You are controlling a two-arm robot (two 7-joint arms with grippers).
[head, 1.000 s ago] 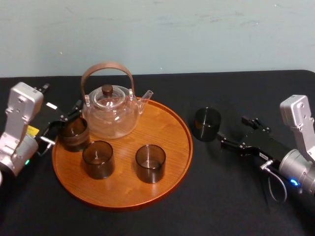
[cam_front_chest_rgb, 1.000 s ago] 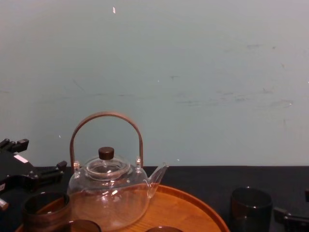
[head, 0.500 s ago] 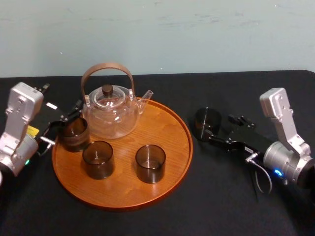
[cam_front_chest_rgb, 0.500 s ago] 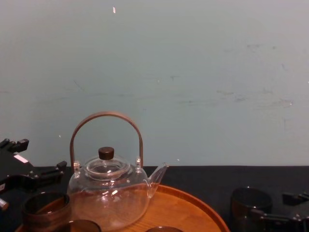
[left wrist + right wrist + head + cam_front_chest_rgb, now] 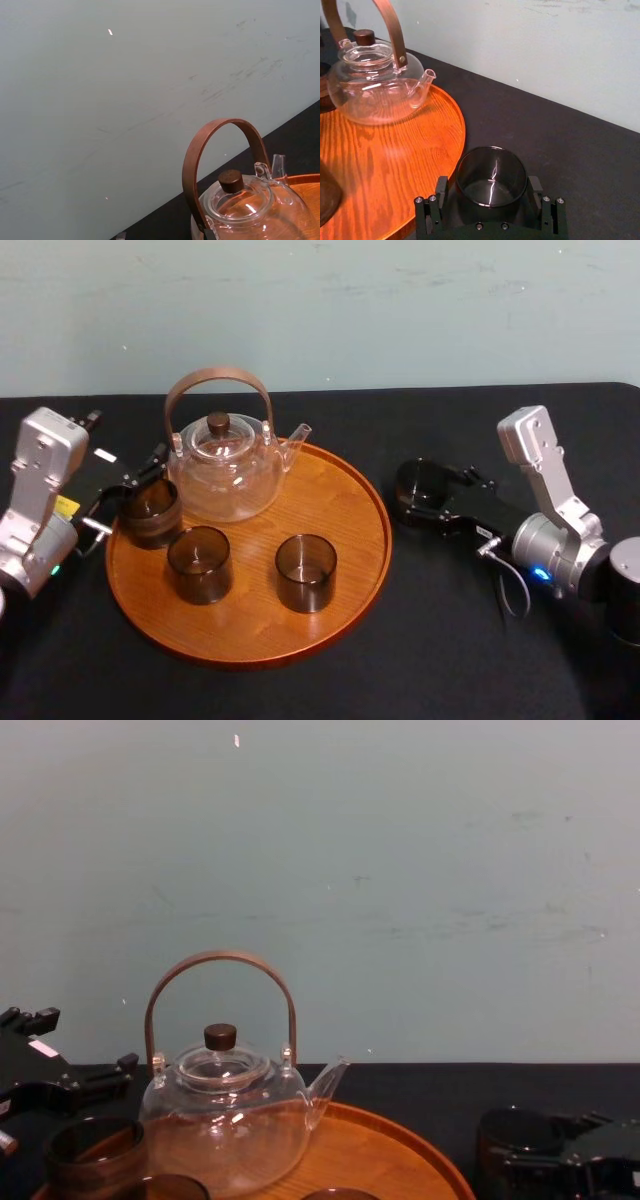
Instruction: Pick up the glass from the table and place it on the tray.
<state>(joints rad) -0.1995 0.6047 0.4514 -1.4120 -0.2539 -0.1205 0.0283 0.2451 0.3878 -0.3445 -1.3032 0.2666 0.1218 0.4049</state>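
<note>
Table: black cloth across the lower frame of the head view.
Tray: round, orange-brown, centre left, carrying a glass teapot.
Right end effector: centre right, fingers spread on either side of the glass.
Left end effector: spread at the tray's left rim.
Glass: dark, upright on the table, just right of the tray.

Black-draped tabletop carrying a tray and one glass

The round wooden tray sits left of centre on the matte black surface (its rim low and raised). A dark glass stands upright on the bare black just beside the tray's right edge.
</note>
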